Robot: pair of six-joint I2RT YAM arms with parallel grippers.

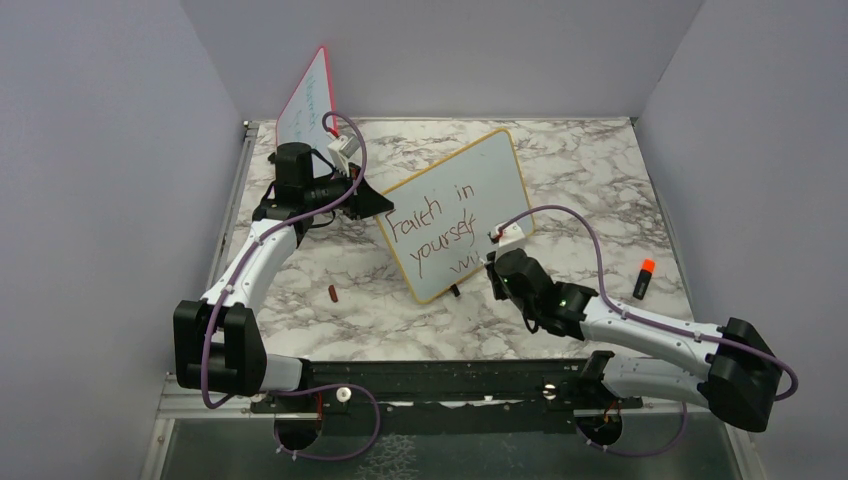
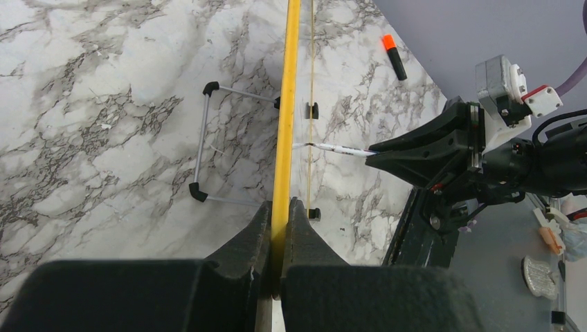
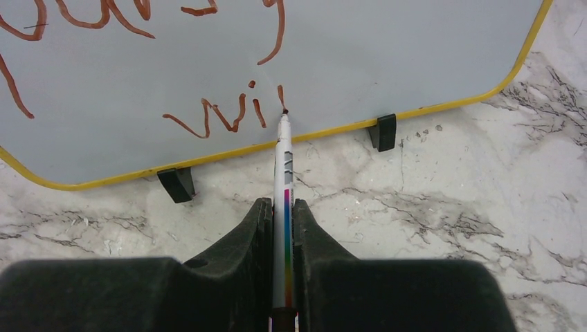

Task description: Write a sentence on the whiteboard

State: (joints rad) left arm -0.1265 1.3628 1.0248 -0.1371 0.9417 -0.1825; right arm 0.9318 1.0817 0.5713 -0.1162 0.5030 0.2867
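Note:
The yellow-framed whiteboard (image 1: 455, 215) stands tilted on the marble table, on small black feet (image 3: 176, 184). My left gripper (image 1: 375, 200) is shut on its left frame edge (image 2: 285, 138). My right gripper (image 1: 493, 262) is shut on a white marker (image 3: 282, 180) with a rainbow stripe. The marker's tip touches the board's lower part, at a short fresh stroke. The sentence (image 1: 437, 232) in dark red reads "Faith in yourself" with "wi" and that stroke on the third line (image 3: 221, 114).
A red-framed board (image 1: 305, 100) with faint writing leans at the back left. A black marker with an orange cap (image 1: 643, 278) lies at the right. A small red-brown cap (image 1: 332, 293) lies left of the whiteboard. The whiteboard's wire stand (image 2: 208, 142) shows behind it.

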